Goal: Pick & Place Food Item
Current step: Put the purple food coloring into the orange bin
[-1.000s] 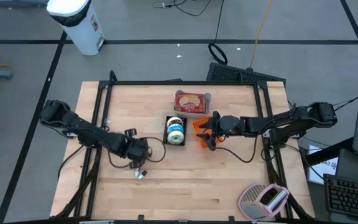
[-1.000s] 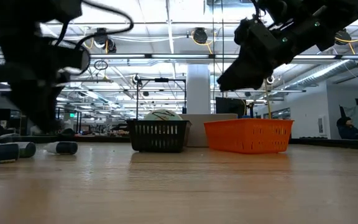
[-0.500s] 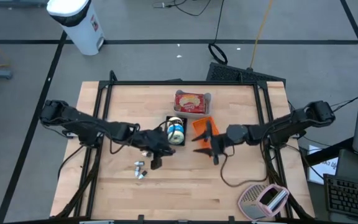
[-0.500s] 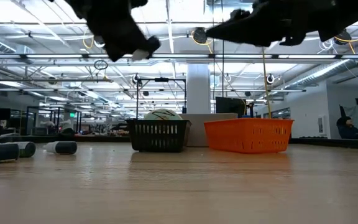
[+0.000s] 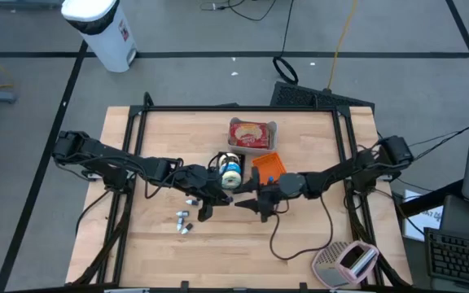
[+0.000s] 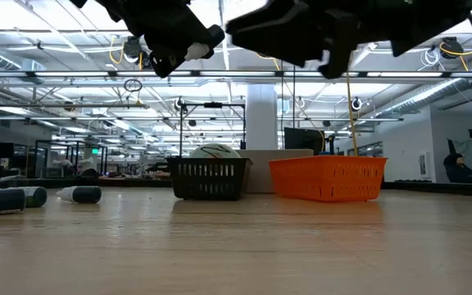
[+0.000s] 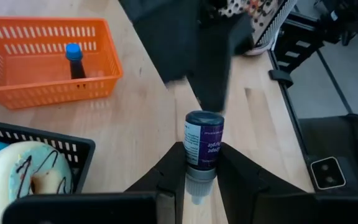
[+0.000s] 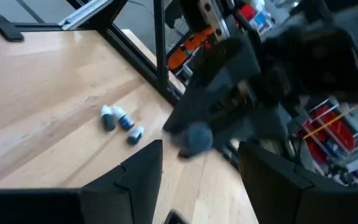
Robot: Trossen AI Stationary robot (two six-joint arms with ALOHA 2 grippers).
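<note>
My left gripper (image 5: 218,194) is over the table's middle, shut on a small bottle with a purple label (image 7: 204,140). My right gripper (image 5: 252,201) faces it from the right, open. Its fingers (image 8: 143,167) stand short of the bottle's round base (image 8: 194,138). An orange basket (image 5: 269,167) sits just behind; a dark bottle with a blue cap (image 7: 73,59) lies inside it. A black basket (image 5: 230,172) holds an iced doughnut (image 7: 23,177). In the low view my left gripper (image 6: 179,41) and my right gripper (image 6: 289,33) both hang high above the table. My left gripper pinches the bottle between its two fingers at the neck, just above the pale cap (image 7: 197,169). The bottle lies along the fingers, base forward, and sticks out past their tips. The fingers slant down toward the table's right. The bottle is lifted clear of the table.
Several small bottles (image 5: 183,221) lie on the wood near my left gripper, toward the near edge. A grey bin holding a red food box sits at the far middle. A dotted pink-and-white thing (image 5: 344,262) lies at the near right corner.
My left gripper has risen from just above the loose bottles, moved right toward the baskets and tipped from pointing steeply down to a shallow slant. My right gripper has left the orange basket, moved left and nearer toward the held bottle, and rolled.
</note>
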